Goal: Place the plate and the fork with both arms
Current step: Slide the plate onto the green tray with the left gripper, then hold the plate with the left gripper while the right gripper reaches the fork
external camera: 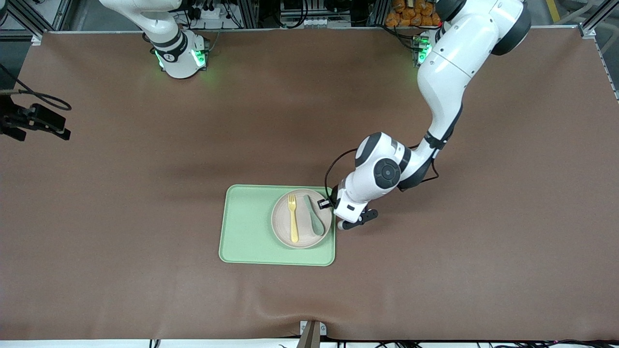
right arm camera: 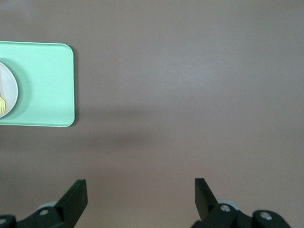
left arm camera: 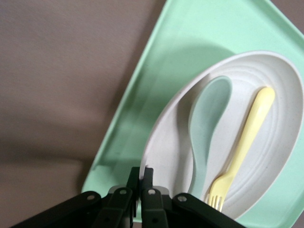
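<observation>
The round beige plate (external camera: pixel 283 227) is held just above the light-green tray (external camera: pixel 246 227), at the tray's end toward the left arm. The pale-yellow fork (external camera: pixel 293 218) lies on the plate beside a grey-green spoon (external camera: pixel 314 218). My left gripper (external camera: pixel 335 212) is shut on the plate's rim; the left wrist view shows its fingertips (left arm camera: pixel 141 173) pinching the rim of the plate (left arm camera: pixel 166 152), with the fork (left arm camera: pixel 247 137) and spoon (left arm camera: pixel 209 123) on it. My right gripper (right arm camera: pixel 140 190) is open and empty over bare table; the right arm is moving.
A brown mat (external camera: pixel 435 270) covers the whole table. My black right gripper (external camera: pixel 34 121) sticks in at the table edge at the right arm's end. The right wrist view shows the tray (right arm camera: pixel 42 85) some way off from the right gripper.
</observation>
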You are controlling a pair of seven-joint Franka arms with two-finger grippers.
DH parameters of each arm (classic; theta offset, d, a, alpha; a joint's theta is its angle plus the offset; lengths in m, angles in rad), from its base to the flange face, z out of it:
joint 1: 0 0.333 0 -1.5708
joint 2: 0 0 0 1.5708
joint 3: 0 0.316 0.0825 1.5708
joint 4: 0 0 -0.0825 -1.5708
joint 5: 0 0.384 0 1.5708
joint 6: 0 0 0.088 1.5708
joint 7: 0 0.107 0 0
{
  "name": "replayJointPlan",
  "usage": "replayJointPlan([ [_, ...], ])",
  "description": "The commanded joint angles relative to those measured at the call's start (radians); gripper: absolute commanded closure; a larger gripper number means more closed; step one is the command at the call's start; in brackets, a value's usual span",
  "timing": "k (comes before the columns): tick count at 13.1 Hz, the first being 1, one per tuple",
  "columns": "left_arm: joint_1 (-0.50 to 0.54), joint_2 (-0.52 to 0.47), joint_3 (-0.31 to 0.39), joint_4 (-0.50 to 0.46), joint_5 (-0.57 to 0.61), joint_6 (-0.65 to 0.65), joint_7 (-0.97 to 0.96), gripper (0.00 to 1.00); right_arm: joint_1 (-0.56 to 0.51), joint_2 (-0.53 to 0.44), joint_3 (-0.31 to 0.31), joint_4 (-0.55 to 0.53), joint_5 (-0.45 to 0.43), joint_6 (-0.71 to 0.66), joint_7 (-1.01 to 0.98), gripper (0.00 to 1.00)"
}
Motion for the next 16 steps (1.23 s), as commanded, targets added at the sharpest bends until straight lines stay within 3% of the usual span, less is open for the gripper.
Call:
replayJointPlan([
  [1,-0.014,0.039,0.013,0.065,-0.017,0.007,-0.012,1.00,-0.010,0.012,0.006,0.013,-0.007,-0.001,-0.028,0.00],
  [8,-0.022,0.062,0.030,0.067,-0.010,0.050,0.013,1.00,0.001,0.065,0.007,0.014,0.002,0.031,-0.030,0.00],
  [10,-0.060,0.061,0.077,0.067,-0.010,0.050,0.028,1.00,0.020,0.069,0.012,0.014,0.004,0.036,0.038,0.00],
  [14,-0.065,0.061,0.087,0.070,-0.011,0.052,0.025,1.00,0.083,0.090,0.013,0.014,0.042,0.040,0.196,0.00],
  [15,-0.063,0.061,0.087,0.070,-0.014,0.052,0.017,0.91,0.088,0.101,0.013,0.014,0.071,0.040,0.235,0.00],
  [16,-0.058,0.059,0.087,0.070,-0.020,0.052,0.014,0.61,0.091,0.104,0.013,0.014,0.088,0.042,0.243,0.00],
])
